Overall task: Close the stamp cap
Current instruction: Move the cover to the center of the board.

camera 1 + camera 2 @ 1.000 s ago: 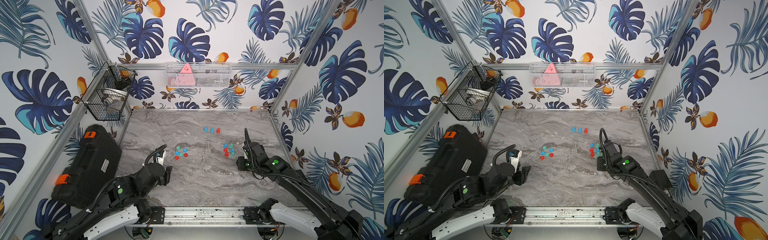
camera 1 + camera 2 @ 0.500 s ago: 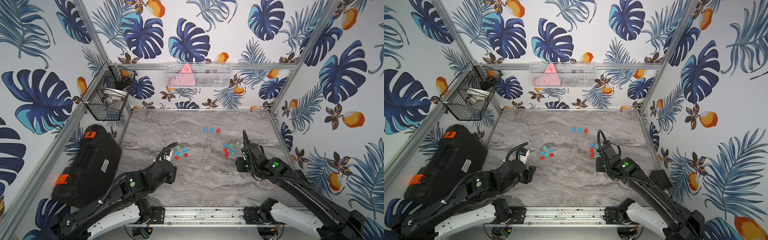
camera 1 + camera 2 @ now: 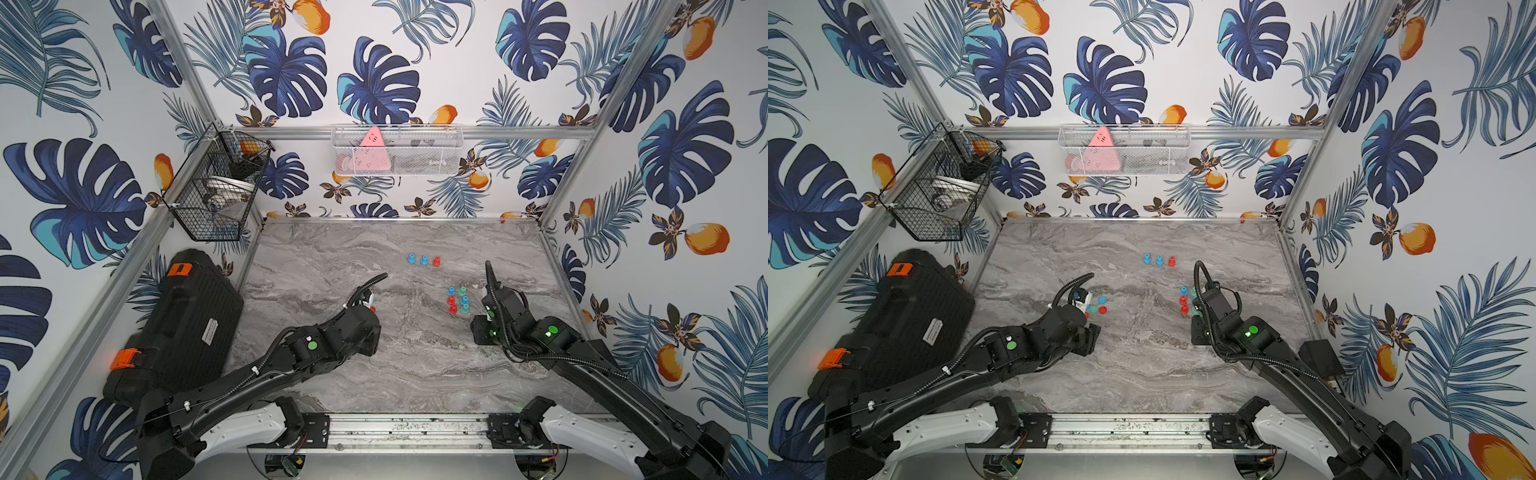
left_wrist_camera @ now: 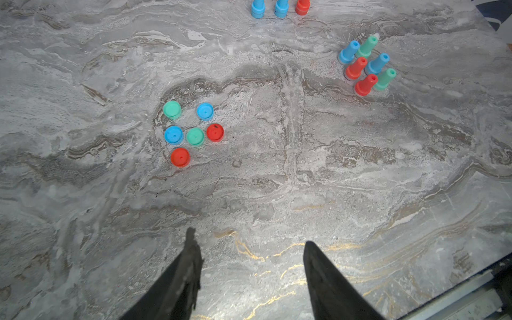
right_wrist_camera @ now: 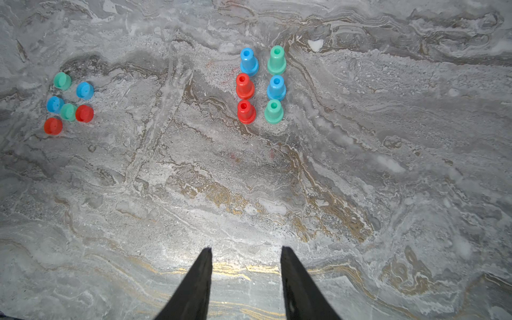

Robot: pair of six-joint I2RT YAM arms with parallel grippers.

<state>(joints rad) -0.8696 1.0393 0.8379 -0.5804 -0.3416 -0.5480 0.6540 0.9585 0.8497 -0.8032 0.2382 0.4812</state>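
Several uncapped stamps point(image 5: 260, 86) in red, blue and green stand upright in two rows right of the table's middle, also seen as the stamp cluster point(image 3: 457, 299). Several loose caps point(image 4: 191, 133) in the same colours lie in a group left of middle; in a top view my left arm point(image 3: 311, 345) hides most of them, while the caps point(image 3: 1098, 305) show in part beside its wrist. My left gripper point(image 4: 250, 236) hangs open and empty, nearer the front than the caps. My right gripper point(image 5: 246, 248) is open and empty too, in front of the stamps.
Three capped stamps point(image 3: 424, 260) stand in a row farther back. A black case point(image 3: 178, 324) lies along the left wall. A wire basket point(image 3: 216, 191) and a white mesh basket point(image 3: 395, 151) hang on the walls. A metal rail point(image 3: 407, 428) runs along the front.
My left arm has swung right and toward the back, over the group of caps. My right arm has stayed almost still. Both grippers stay open and empty.
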